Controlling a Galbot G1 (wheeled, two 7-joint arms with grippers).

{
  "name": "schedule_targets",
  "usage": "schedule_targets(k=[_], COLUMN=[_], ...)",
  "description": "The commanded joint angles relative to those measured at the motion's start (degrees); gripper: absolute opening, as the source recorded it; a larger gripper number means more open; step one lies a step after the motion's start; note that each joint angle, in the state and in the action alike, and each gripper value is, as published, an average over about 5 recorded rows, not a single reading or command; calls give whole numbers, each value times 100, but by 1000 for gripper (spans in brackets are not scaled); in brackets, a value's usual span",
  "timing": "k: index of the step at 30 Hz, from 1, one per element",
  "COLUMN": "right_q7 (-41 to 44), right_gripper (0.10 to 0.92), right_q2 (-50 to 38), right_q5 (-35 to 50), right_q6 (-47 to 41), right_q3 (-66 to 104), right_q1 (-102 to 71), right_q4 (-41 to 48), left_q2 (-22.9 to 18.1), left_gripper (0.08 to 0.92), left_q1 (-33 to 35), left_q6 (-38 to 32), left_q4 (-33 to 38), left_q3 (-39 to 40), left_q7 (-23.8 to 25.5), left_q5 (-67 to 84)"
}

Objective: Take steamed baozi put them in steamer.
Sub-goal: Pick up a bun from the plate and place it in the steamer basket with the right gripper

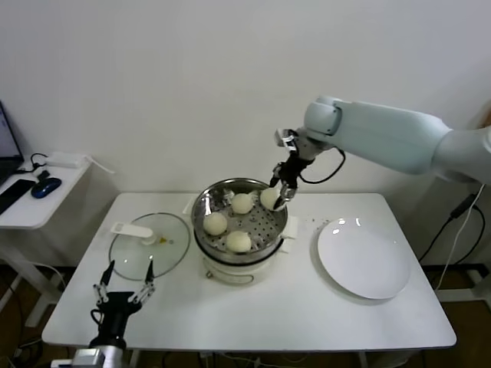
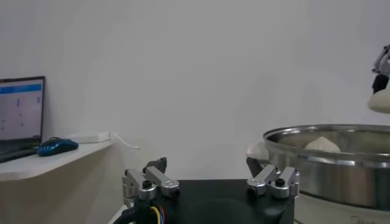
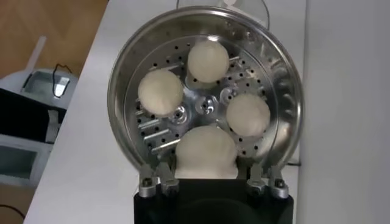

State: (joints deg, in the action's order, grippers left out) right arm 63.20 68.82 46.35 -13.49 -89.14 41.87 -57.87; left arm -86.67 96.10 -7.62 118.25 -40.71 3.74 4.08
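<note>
The steamer holding three baozi stands between lid on its left and plate on its right.

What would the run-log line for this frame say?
right gripper: shut on fourth baozi, over steamer | three baozi on steamer floor | left gripper: open, idle | plate: bare

We see the left claw spread open. Beyond it, the steamer rim shows one baozi inside; another baozi hangs above, apparently held. Laptop and mouse sit far off.
</note>
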Motion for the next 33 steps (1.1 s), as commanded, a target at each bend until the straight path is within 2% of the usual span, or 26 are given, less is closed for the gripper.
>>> schedule_targets(k=[1,16,33], right_q7=[-27,140,143], right_gripper=[658,679,685], right_q2=[710,748,754], right_q5=[-12,-723,-846], right_q6=[-61,150,168], right_q3=[-66,31,52], right_q1=[-480,-896,-994], right_q4=[443,1071,1070], left_q2=[22,18,20], left_gripper=[823,823,823], left_q1=[-1,-66,-74], left_q6=[-16,8,0], left_q4=[-52,-182,-220], left_q3=[-23,-23,-34], left_q7=[-1,-9,-14], left_q5=[53,41,44])
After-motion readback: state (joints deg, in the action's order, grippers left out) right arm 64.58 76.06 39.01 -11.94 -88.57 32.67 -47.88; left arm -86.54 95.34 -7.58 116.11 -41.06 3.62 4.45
